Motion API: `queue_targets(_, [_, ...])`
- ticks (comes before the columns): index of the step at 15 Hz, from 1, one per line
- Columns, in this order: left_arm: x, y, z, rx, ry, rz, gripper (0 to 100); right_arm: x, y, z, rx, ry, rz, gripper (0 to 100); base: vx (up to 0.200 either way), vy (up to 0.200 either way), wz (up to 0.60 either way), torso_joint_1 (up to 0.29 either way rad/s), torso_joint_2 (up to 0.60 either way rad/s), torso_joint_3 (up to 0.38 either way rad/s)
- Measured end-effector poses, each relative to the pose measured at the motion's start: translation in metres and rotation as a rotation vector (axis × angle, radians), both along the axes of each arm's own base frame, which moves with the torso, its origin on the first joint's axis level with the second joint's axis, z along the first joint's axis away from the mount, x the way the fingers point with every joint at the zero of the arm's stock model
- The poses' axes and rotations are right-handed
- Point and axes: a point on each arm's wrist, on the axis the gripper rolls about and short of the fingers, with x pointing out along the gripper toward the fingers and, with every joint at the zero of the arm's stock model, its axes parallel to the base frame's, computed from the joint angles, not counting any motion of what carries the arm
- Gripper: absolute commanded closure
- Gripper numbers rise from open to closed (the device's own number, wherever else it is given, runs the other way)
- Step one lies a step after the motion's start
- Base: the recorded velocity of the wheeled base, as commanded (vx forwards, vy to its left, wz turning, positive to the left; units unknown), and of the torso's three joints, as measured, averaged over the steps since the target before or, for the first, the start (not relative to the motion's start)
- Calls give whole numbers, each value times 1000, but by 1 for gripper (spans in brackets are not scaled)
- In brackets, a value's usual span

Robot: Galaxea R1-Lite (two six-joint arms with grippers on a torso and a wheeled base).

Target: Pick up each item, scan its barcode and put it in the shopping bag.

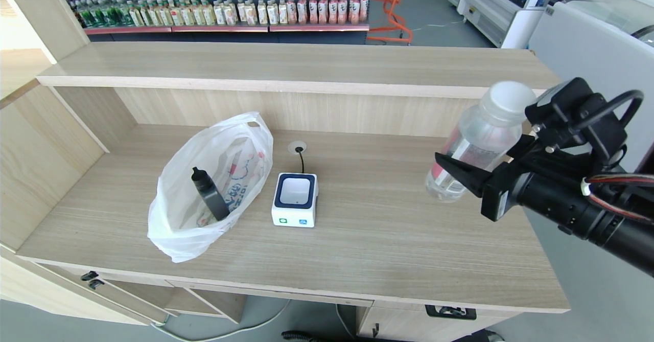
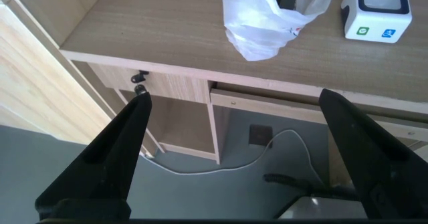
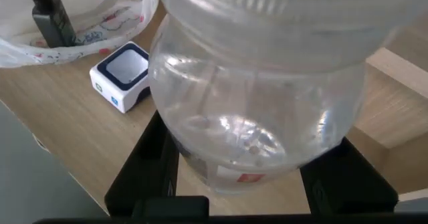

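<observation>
A clear water bottle (image 1: pixel 475 142) with a white cap and a red label hangs tilted above the counter's right side, with my right gripper (image 1: pixel 480 165) shut on its lower body. In the right wrist view the bottle (image 3: pixel 254 117) sits between the black fingers (image 3: pixel 144 177) of that gripper (image 3: pixel 247 184). The white shopping bag (image 1: pixel 173 229) stands open at the left with a dark bottle (image 1: pixel 209 194) inside. The white barcode scanner (image 1: pixel 295 199) faces up beside the bag. My left gripper (image 2: pixel 234 100) is open, raised above the counter's height near its front edge.
The wooden counter (image 1: pixel 383 240) has a raised ledge (image 1: pixel 306 66) along the back and a side wall on the left. The scanner's cable runs to a hole (image 1: pixel 297 146) behind it. Drawers with keys (image 2: pixel 140 77) sit under the front edge.
</observation>
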Motion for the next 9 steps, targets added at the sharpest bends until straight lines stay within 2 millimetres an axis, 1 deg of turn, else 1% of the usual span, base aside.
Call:
queue_targets(2, [0,0,0,1,0,0,0,9,0,0,-9,-66,9,100,0,0,0,0,0,0])
queue_targets(6, [0,0,0,2,0,-1,0,17,4,-6,-13,-76,53,100,0,0,0,0,0,0])
queue_targets(9, [0,0,0,2,0,-1,0,18,6,-8,-18,-74,94,100,0,200,0,4,2,2])
